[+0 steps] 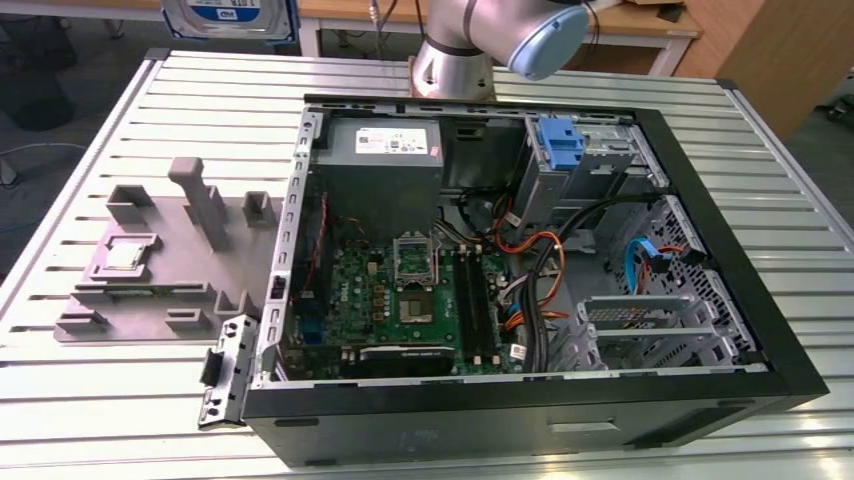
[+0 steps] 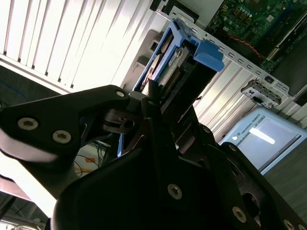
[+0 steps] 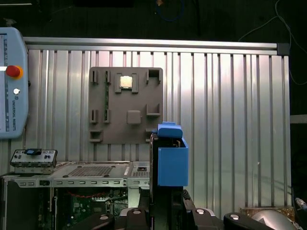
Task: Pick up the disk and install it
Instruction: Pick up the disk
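A ribbed aluminium table (image 1: 134, 420) is carrying a large black open-sided computer tower case (image 1: 534, 430), which is lying on its side with its green board facing up. On the exterior view's left, a flat grey plastic parts fixture (image 1: 254, 250) is sitting just beside the case. A silver-grey robot arm (image 1: 461, 45) is rising from behind the case. In both wrist views its black gripper (image 2: 165, 103) is clamping the disk (image 2: 184, 48), a flat silver-grey metal drive in a blue plastic carrier. It is holding the disk in the air, not yet in the case.

The pick-up is looking done, and the carrying step is in hand. Installing is, I judge, calling for the carrier to be squared to the empty metal drive cage at the exterior view's lower right and kept clear of the loose orange cables (image 1: 534, 245).
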Robot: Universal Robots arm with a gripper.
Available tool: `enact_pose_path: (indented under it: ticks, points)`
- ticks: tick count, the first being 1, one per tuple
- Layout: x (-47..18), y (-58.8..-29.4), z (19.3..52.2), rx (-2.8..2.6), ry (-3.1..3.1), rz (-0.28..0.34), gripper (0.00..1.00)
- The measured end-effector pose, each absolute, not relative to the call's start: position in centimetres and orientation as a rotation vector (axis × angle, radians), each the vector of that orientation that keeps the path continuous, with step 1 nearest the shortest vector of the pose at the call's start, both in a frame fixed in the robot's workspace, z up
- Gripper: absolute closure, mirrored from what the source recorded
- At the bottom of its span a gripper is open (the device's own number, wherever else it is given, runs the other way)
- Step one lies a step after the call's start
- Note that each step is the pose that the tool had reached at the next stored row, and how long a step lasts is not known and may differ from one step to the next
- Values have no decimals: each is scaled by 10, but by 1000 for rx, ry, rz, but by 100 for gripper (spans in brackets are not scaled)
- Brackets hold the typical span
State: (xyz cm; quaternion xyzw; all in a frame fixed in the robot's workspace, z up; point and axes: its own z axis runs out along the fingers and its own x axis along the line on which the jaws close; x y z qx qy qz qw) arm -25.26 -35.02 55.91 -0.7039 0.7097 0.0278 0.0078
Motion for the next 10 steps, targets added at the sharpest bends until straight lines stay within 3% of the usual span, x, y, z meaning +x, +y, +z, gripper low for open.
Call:
enact_pose_path:
  ticks: [10]
  points:
    - [-252, -350, 559, -2201, 2218, 87, 65]
